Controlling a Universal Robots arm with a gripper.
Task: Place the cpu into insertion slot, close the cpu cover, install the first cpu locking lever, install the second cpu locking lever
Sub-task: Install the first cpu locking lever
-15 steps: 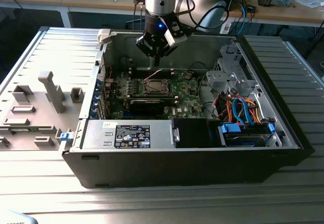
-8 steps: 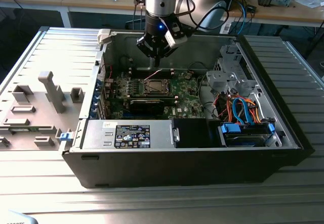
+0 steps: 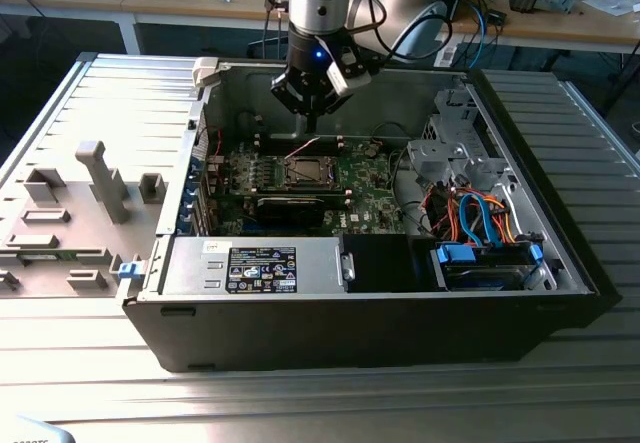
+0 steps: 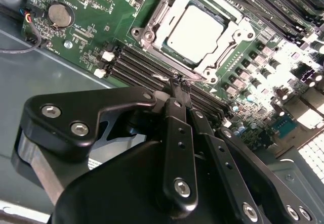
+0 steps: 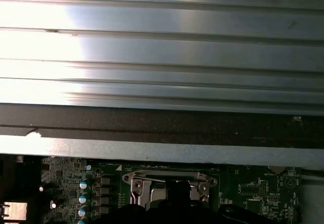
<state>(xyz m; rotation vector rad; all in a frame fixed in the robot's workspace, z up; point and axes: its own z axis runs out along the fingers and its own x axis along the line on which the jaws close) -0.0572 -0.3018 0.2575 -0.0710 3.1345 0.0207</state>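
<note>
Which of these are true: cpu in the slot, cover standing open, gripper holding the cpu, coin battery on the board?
1. The cpu sits in the insertion slot. True.
2. The cpu cover stands upright and open. False: it lies flat, framing the cpu.
3. The gripper holds the cpu. False: its tips are beside the socket's edge, over the black memory slots, and the cpu is seated.
4. A round coin battery sits on the green motherboard. True.
</note>
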